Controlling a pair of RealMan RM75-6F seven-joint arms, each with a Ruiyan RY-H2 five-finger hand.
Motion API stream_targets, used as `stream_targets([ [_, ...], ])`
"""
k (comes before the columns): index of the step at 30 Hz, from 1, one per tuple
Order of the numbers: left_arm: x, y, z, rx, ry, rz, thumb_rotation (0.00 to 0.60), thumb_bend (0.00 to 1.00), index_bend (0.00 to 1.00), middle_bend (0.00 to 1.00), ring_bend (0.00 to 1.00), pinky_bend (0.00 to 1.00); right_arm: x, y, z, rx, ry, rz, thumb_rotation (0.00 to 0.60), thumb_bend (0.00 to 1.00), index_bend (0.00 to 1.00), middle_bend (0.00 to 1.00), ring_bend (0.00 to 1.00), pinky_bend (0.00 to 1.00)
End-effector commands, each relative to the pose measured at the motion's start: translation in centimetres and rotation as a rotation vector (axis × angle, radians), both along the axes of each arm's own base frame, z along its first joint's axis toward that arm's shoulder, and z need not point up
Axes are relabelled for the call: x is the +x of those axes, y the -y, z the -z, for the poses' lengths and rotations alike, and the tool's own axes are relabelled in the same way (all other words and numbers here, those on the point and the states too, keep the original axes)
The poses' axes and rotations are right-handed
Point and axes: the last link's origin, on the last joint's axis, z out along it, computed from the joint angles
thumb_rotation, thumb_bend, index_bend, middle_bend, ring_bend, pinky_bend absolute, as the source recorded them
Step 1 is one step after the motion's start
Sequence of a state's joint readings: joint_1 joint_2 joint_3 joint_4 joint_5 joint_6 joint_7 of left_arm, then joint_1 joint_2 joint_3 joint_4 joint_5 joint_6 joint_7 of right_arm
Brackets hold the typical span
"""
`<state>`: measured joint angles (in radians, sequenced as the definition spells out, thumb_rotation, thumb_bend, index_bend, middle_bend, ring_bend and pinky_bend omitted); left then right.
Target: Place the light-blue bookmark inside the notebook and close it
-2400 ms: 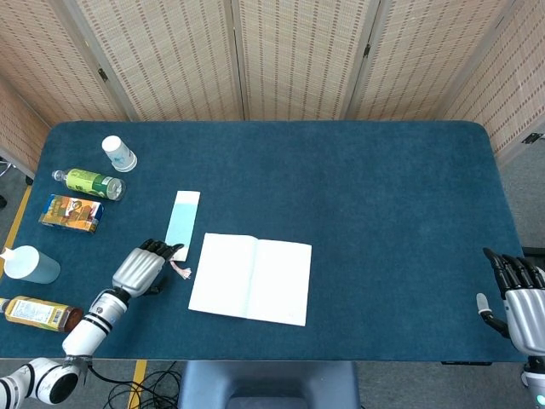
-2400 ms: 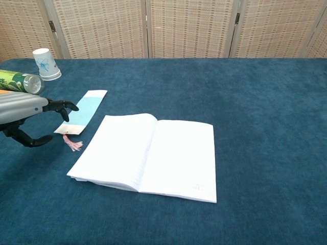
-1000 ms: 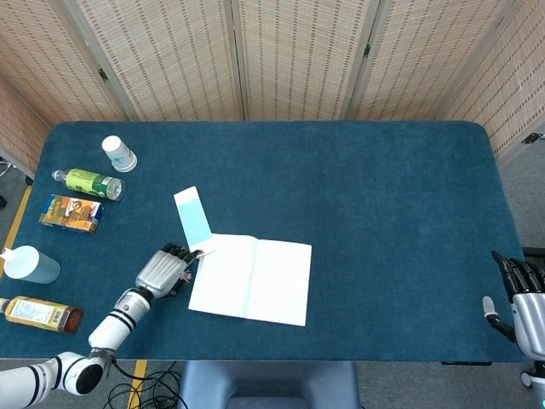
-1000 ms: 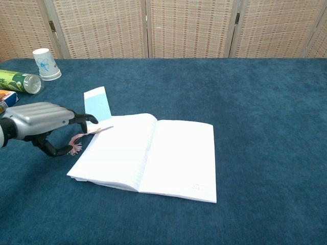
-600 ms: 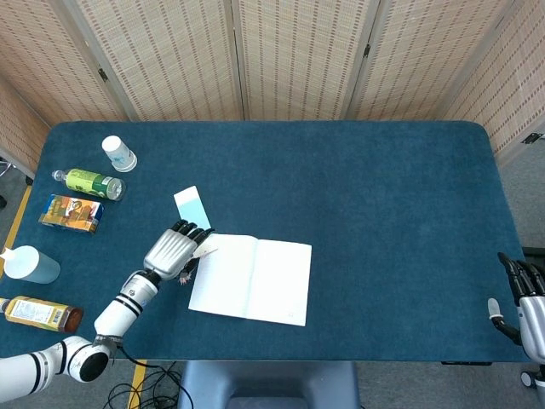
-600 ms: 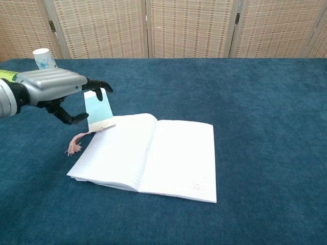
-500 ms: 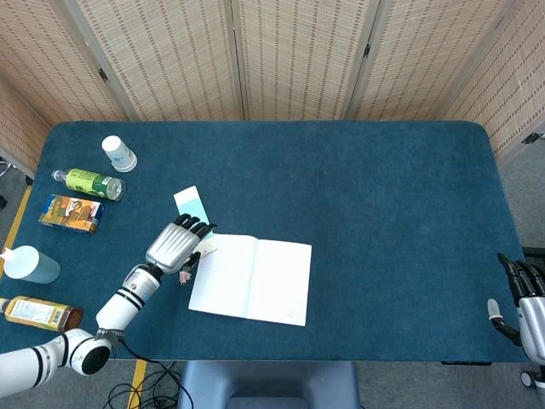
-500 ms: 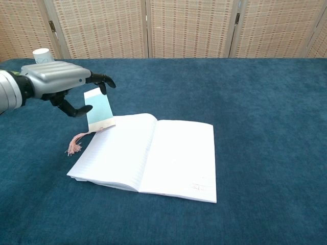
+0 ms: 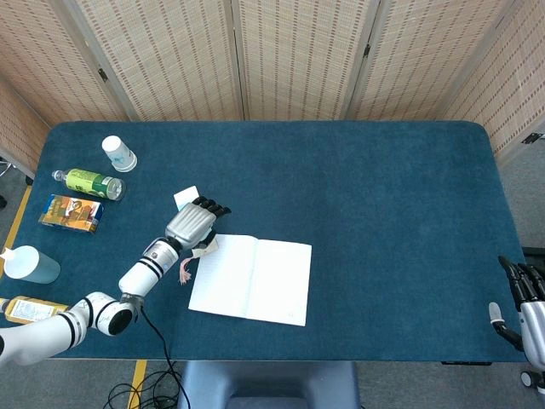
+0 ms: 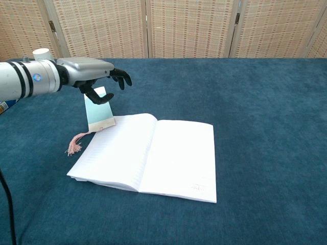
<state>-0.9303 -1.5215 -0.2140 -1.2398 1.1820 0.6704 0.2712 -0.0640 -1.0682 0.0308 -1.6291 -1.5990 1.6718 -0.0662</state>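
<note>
Silver-backed left hand [image 10: 97, 71] with black fingers [image 10: 121, 77], white forearm banded black; right hand [image 9: 530, 315] alike.

Bright, even light fills both views, seemingly from overhead, with no strong glare anywhere. The blue counter [image 9: 358, 187] is evenly lit from edge to edge. Shadows are soft: a faint one hugs the open notebook [image 10: 148, 155] along its 6 o'clock edge in the chest view. Focus is sharp throughout. The head view bends slightly at the corners, the screen panels leaning outward toward 10 and 2 o'clock.
</note>
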Motion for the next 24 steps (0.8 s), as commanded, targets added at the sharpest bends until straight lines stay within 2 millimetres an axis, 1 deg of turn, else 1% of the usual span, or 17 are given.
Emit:
stream_targets([
  [1, 0.2, -0.5, 1.3, -0.021, -0.028, -0.023, 0.6, 0.6, 0.2, 0.28, 0.18, 0.18, -0.1, 0.0, 0.0, 0.0, 0.0, 0.005, 0.6, 0.39, 0.03, 0.19, 0.15, 0.16],
  [6, -0.9, -1.2, 2.2, -0.032, -0.095, -0.08, 0.6, 0.6, 0.18, 0.27, 0.15, 0.17, -0.2, -0.2, -0.1, -0.005, 0.001, 0.014, 0.6, 0.39, 0.03, 0.19, 0.15, 0.16],
  [17, -1.9, -2.5, 2.9, -0.017, -0.11, -0.178, 0.6, 0.6, 0.18, 0.27, 0.13, 0.16, -0.5, -0.7, -0.2, -0.021, 0.002, 0.033, 0.6, 0.39, 0.03, 0.19, 0.15, 0.16],
  [24, -2.8, -3.3, 2.6, 0.018, -0.14, -0.212, 0.6, 0.6, 0.18, 0.27, 0.12, 0.16, -0.5, -0.7, -0.4, -0.026, 0.0, 0.037, 0.6, 0.39, 0.03, 0.19, 0.15, 0.16],
])
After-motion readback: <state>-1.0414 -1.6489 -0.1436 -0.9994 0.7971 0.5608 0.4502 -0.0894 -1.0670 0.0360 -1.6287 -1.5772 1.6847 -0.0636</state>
